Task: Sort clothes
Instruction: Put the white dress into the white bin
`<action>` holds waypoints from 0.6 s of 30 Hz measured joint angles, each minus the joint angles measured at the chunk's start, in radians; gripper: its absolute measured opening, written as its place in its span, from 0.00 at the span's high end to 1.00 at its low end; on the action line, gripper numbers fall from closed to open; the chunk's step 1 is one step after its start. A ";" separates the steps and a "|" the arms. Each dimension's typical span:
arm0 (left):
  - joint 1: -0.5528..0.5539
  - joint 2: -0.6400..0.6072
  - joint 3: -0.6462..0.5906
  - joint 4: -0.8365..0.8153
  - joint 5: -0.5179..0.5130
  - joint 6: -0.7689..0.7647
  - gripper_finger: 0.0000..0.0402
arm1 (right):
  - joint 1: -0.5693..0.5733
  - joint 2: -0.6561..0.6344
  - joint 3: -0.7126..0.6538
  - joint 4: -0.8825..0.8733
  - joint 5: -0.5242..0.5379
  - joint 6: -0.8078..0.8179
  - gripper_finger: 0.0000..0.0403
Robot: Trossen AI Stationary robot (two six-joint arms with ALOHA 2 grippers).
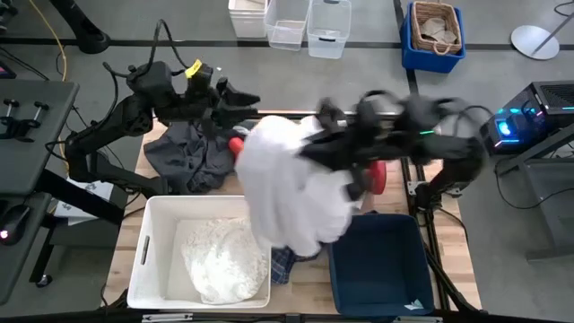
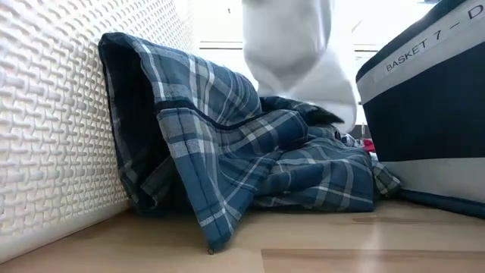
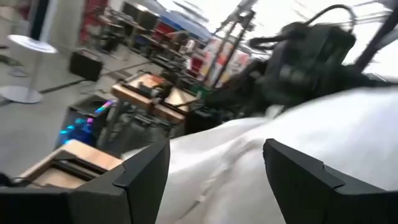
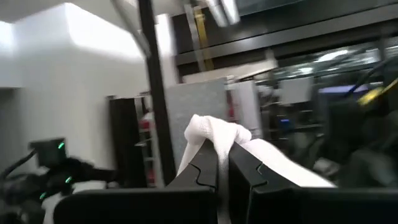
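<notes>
My right gripper (image 1: 321, 121) is shut on a large white garment (image 1: 291, 184), held high over the table's middle. The garment hangs down over the gap between the two bins and also shows in the low view (image 2: 292, 53). My left gripper (image 1: 247, 106) is open at the garment's far left side, and the white cloth (image 3: 249, 162) shows past its fingers. A dark grey garment (image 1: 188, 154) lies on the table at the far left. A blue-and-white plaid shirt (image 2: 250, 152) lies on the table, leaning against the white bin's wall (image 2: 53, 114). My right gripper pinches a bunched fold of the white garment (image 4: 214, 132) between its two shut fingers (image 4: 202, 165); the bunch sticks out past the fingertips. The rest of the garment hangs slack below the gripper, clear of the table in the low view.
A white bin (image 1: 152, 260) holding white clothes stands at the near left, and a navy bin (image 1: 377, 265) at the near right. Parts of a red lamp (image 1: 377, 175) show behind the hanging garment. Clear bins (image 1: 309, 22) and a blue basket (image 1: 433, 36) stand beyond the table.
</notes>
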State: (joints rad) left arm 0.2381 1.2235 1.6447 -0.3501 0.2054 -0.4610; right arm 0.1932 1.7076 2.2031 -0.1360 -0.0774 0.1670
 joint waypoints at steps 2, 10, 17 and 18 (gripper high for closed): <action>-0.006 -0.028 0.000 -0.004 0.001 0.005 0.38 | -0.027 0.070 -0.003 0.111 -0.117 0.058 1.00; -0.006 -0.162 0.000 0.064 -0.009 0.052 0.38 | -0.113 0.323 0.154 0.674 -0.438 0.412 1.00; -0.006 -0.226 0.000 0.086 -0.032 0.065 0.38 | -0.121 0.430 0.142 1.123 -0.339 0.532 1.00; -0.006 -0.229 0.000 0.086 -0.036 0.071 0.38 | -0.122 0.439 0.154 1.154 -0.333 0.532 1.00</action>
State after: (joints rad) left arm 0.2325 0.9942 1.6451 -0.2646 0.1698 -0.3904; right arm 0.0713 2.1469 2.3569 1.0182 -0.4101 0.6994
